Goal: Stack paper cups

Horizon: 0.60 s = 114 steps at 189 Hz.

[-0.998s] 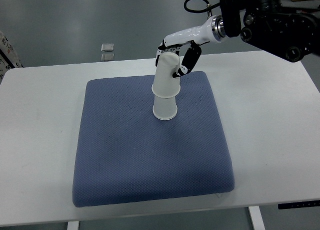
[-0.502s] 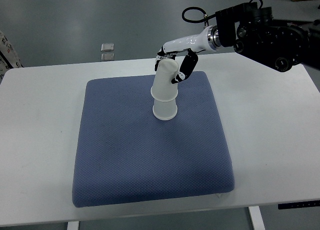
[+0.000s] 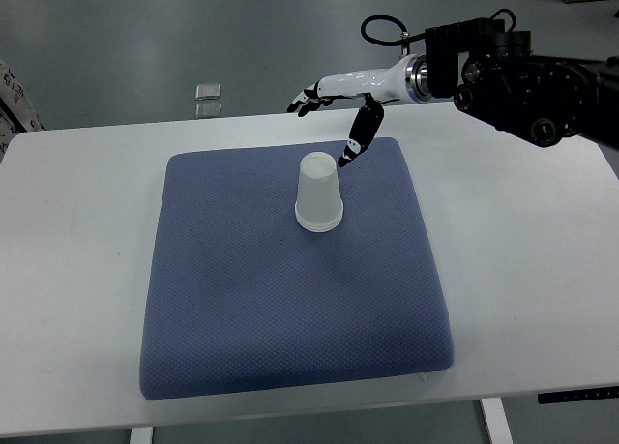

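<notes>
Cups first: I see the paper cup stack (image 3: 319,194) standing mouth-down on the blue cushion (image 3: 290,299), near its far edge and a little right of centre. Its long axis runs vertical, the closed base pointing up and the wide rim pressed to the fabric. At the bottom a second rim shows just under the outer one, so one cup sits nested over another. The stack looks upright, not tilted.

My right hand (image 3: 334,101) hangs beyond and to the right of the stack, over the cushion's far edge. Its arm (image 3: 522,72) comes in from the right side of the picture, the white forearm reaching leftward. I read the fingers (image 3: 308,102) as spread and pointing left, with the dark thumb (image 3: 358,139) angled down toward the cushion. The hand holds nothing and is clear of the cups.

The cushion lies flat on the white bench (image 3: 522,270). Two small pale squares (image 3: 207,99) sit on the grey floor beyond the bench.
</notes>
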Tool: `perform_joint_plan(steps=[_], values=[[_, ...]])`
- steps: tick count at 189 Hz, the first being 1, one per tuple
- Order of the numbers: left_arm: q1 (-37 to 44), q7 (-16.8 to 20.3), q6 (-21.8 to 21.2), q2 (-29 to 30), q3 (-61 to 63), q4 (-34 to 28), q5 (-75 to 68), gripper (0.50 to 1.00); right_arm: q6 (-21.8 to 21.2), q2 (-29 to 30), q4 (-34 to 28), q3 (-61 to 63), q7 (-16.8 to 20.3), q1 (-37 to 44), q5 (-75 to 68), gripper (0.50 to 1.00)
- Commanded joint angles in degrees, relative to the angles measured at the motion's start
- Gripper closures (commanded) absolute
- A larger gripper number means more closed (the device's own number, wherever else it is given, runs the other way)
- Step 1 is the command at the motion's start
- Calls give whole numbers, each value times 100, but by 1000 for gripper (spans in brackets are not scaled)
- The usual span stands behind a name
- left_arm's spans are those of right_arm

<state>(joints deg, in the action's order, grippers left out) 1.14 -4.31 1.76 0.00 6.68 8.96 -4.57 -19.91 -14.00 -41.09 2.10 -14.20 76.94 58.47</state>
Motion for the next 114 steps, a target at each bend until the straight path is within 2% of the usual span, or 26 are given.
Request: perform_joint_plan(steps=[1,25,53,74,114], values=[[0,0,0,0,0,0,0,500,154,73,557,536,5,-557,-977,589],[0,0,0,0,0,0,0,500,137,275,1006,897,76,-970,-2420,589],[0,0,0,0,0,0,0,500,163,468,1445,941,365,-1243,-4115,589],[0,0,0,0,0,0,0,500,189,556,1490,950,594,-1436,-5371,589],[0,0,0,0,0,0,0,500,198,627,1490,932,744,-1735,-7922,587]])
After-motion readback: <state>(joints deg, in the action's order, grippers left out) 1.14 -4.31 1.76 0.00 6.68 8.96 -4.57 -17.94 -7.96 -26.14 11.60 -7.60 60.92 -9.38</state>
